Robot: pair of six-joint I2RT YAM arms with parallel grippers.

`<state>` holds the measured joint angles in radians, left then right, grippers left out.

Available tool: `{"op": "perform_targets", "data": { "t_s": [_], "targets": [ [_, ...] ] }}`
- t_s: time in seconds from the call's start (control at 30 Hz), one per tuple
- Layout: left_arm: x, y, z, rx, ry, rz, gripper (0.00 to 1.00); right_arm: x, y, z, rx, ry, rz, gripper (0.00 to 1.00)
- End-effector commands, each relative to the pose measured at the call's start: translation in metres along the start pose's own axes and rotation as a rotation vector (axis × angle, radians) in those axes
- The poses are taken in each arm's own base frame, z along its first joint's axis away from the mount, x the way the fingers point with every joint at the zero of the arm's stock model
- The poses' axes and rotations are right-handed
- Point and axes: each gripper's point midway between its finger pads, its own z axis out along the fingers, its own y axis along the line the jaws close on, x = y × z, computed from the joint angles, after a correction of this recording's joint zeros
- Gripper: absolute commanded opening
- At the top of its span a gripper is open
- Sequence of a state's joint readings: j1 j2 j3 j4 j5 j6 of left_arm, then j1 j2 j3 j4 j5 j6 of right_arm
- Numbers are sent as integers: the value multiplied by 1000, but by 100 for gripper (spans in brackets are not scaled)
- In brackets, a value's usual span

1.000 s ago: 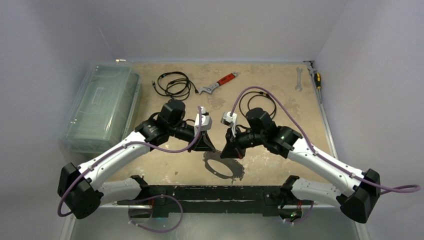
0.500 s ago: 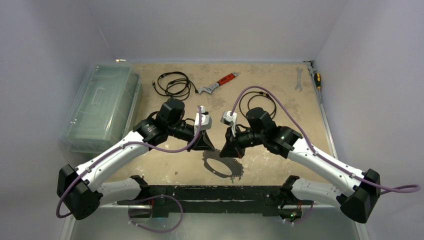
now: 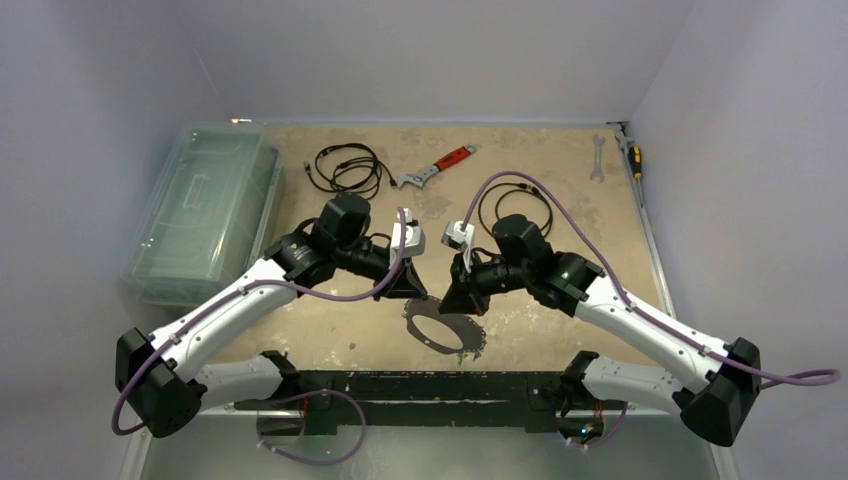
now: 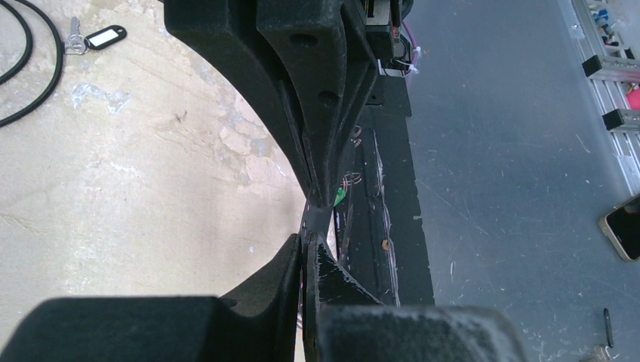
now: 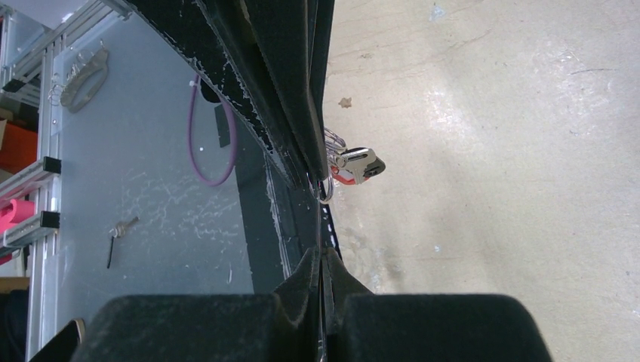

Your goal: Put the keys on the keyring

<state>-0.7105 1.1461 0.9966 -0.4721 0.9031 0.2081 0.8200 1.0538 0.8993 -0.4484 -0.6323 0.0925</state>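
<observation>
In the centre of the top view, the keyring (image 3: 415, 332) is held up between the left gripper (image 3: 410, 290) and the right gripper (image 3: 462, 300); the task is judged as only partly done.
Both claws are closed completely, and each seems to be pinched on the thin rim of the keyring, which hangs between them well above the table (image 3: 560, 160). In the middle of the right wrist view, a key with a red and white head (image 5: 355, 166) is seen hanging at the rim, so it is probably threaded already. A small green piece (image 4: 340, 197) in the middle of the left wrist view may be another key, but this cannot be told. At the upper left of that view, a key with a dark tag (image 4: 94, 36) is lying on the table beside a black cable (image 4: 56, 64), so it is left to be added.
</observation>
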Motion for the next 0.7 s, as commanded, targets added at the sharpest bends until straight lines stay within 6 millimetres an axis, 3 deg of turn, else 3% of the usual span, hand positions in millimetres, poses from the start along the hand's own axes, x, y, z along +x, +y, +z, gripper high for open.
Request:
{"op": "perform_targets", "data": {
  "t_s": [0.0, 0.27, 0.67],
  "targets": [
    [-17, 6, -8, -44, -26, 76, 0, 3, 7, -4, -14, 17, 8, 0],
    [-27, -10, -14, -19, -103, 152, 0, -1, 10, -2, -37, 5, 6, 0],
    [-5, 16, -17, -159, -46, 215, 0, 14, -5, 8, 5, 65, 57, 0]
  ]
}}
